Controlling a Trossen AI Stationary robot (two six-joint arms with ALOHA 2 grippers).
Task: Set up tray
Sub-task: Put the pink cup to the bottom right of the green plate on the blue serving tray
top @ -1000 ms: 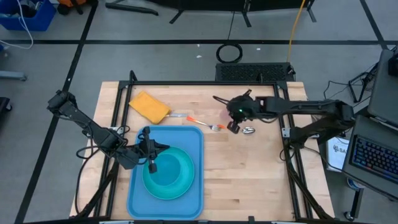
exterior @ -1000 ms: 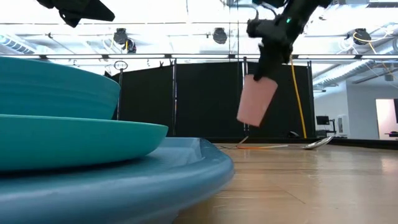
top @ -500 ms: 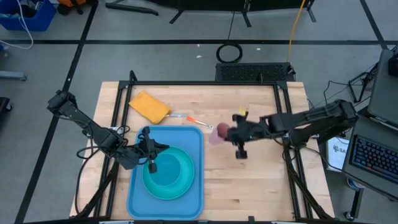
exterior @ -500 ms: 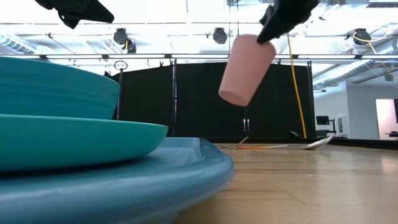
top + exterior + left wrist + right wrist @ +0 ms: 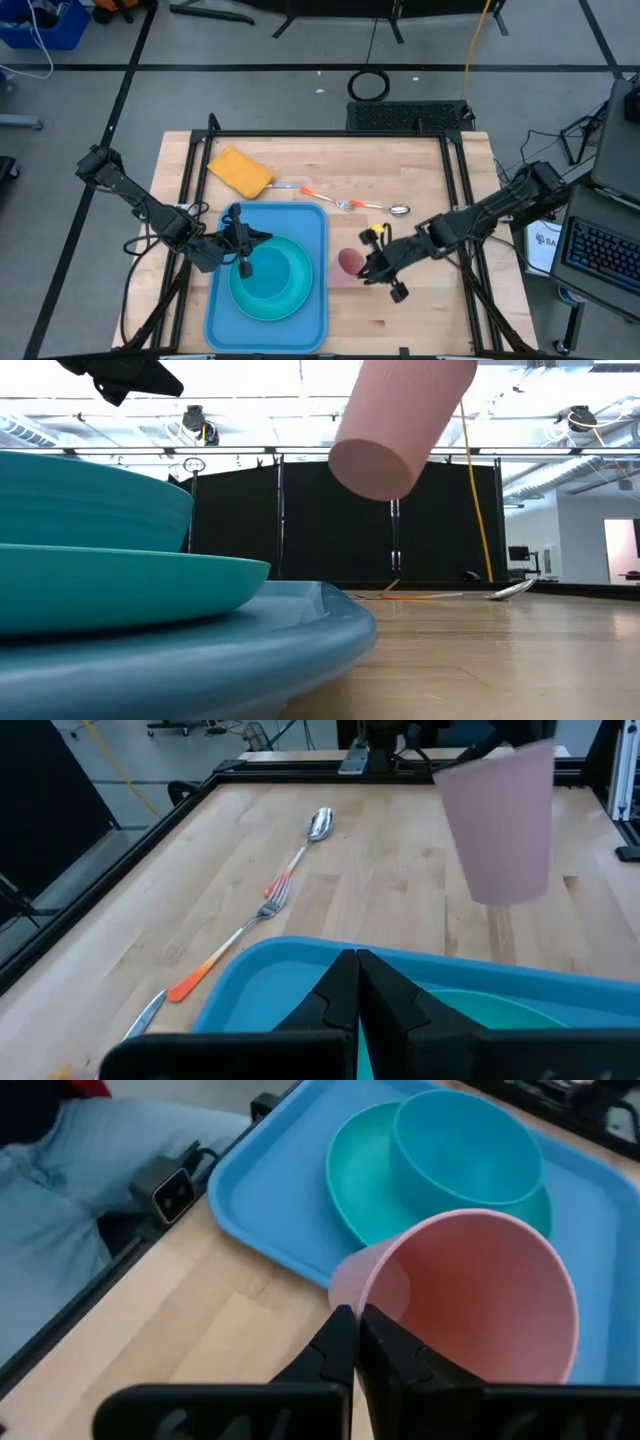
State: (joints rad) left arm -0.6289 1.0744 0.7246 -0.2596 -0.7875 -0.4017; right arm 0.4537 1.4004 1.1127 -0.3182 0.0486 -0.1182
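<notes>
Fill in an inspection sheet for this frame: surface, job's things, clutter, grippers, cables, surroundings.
Surface: wooden table, bare at right.
Job's things: blue tray at front left carries a turquoise plate with a bowl on it; pink cup in the air beside the tray's right edge.
Clutter: yellow cloth, fork, spoon toward the back.
Grippers: right gripper shut on the cup's rim; left gripper shut, empty, over the tray.
Cables: yellow cable and black coil on the floor.
Surroundings: keyboard at right.
</notes>
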